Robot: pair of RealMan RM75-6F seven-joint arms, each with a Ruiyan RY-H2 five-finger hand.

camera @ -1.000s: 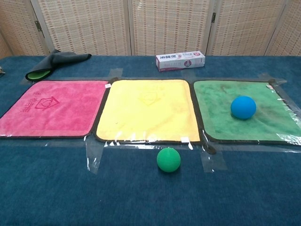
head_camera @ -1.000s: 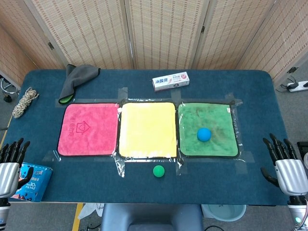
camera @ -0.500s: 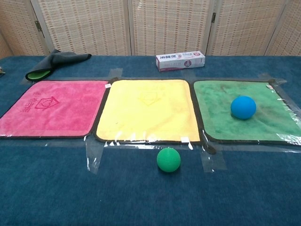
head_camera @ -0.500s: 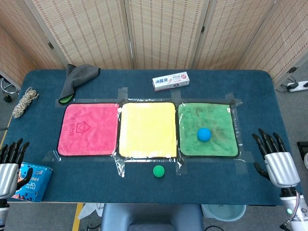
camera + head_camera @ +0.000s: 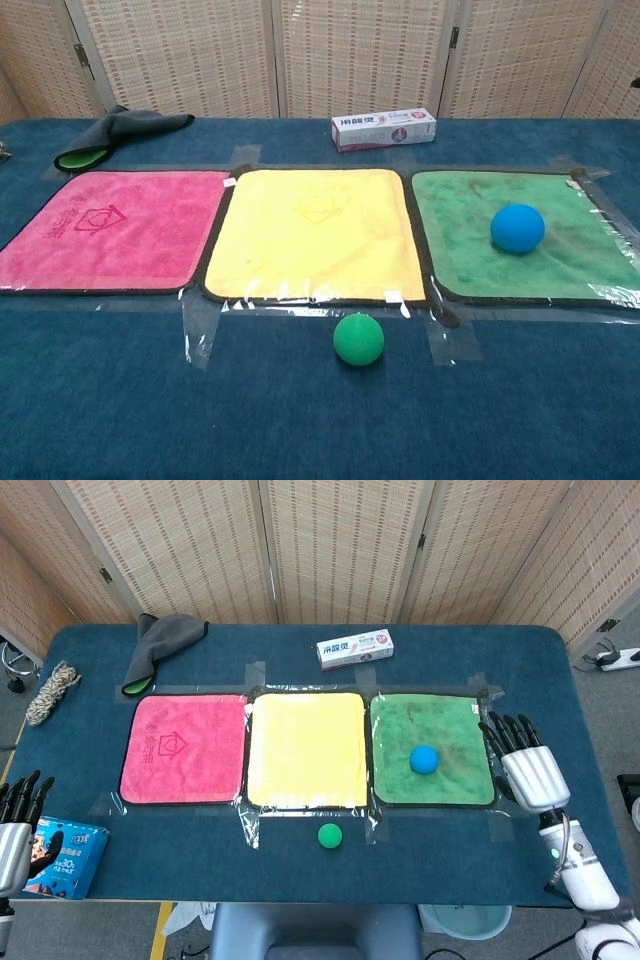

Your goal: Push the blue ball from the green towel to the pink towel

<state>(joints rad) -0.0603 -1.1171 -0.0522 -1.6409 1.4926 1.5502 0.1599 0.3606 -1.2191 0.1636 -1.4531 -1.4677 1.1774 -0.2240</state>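
The blue ball (image 5: pixel 424 759) (image 5: pixel 517 227) lies on the green towel (image 5: pixel 455 780) (image 5: pixel 462 245), the rightmost of three taped towels. The pink towel (image 5: pixel 183 748) (image 5: pixel 110 227) is leftmost, with a yellow towel (image 5: pixel 305 748) (image 5: pixel 313 232) between them. My right hand (image 5: pixel 525 762) hovers open, fingers spread, at the green towel's right edge, a short way right of the ball and not touching it. My left hand (image 5: pixel 14 825) stays open at the table's front left corner. Only a right fingertip shows in the chest view.
A green ball (image 5: pixel 330 835) (image 5: pixel 358 339) sits in front of the yellow towel. A toothpaste box (image 5: pixel 354 649) (image 5: pixel 384 129) lies behind the towels. A dark cloth (image 5: pixel 158 645) (image 5: pixel 112 132) and a rope coil (image 5: pixel 52 691) are at the back left, a blue packet (image 5: pixel 68 858) front left.
My right hand has moved up and left from the table's front right edge to the green towel's right border. The left hand has barely moved. The balls have not moved.
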